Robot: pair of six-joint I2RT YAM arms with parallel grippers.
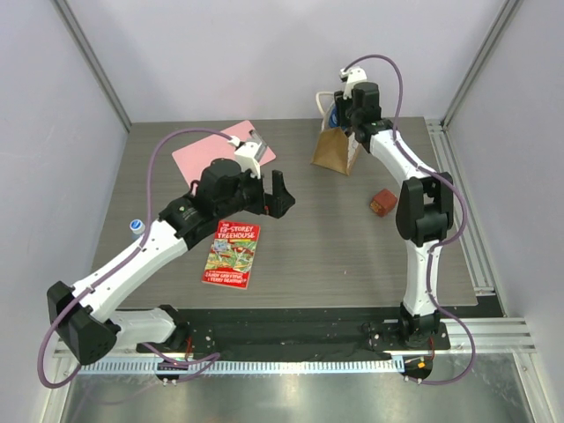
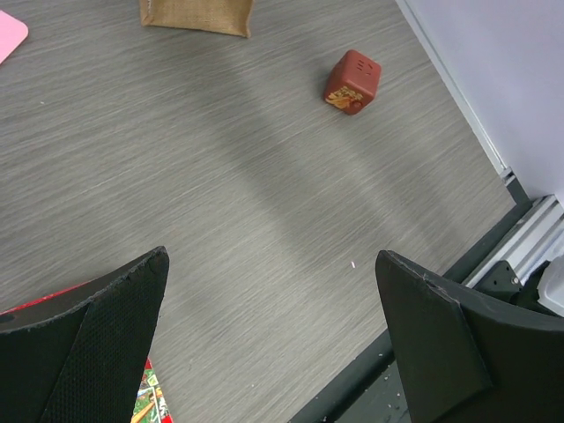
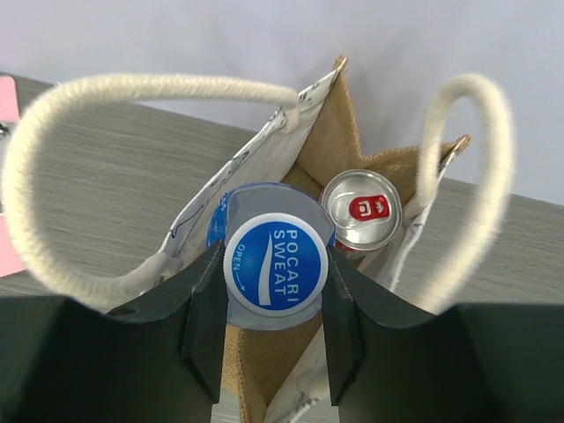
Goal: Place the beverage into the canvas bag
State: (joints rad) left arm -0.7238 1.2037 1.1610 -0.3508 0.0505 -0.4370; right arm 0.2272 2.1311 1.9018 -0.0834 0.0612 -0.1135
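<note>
Grey tabletop (image 1: 335,256); bottle (image 3: 221,222) vertical, cap (image 3: 275,263) up

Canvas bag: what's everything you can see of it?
The canvas bag stands upright on the table, far side, right of centre. Coarse tan-brown weave outside and in; one side panel is white. Two cream rope handles arch over its open mouth. Inside stands a silver-topped can; the Pocari Sweat bottle, gripped by the right end effector, sits in the mouth.
</note>
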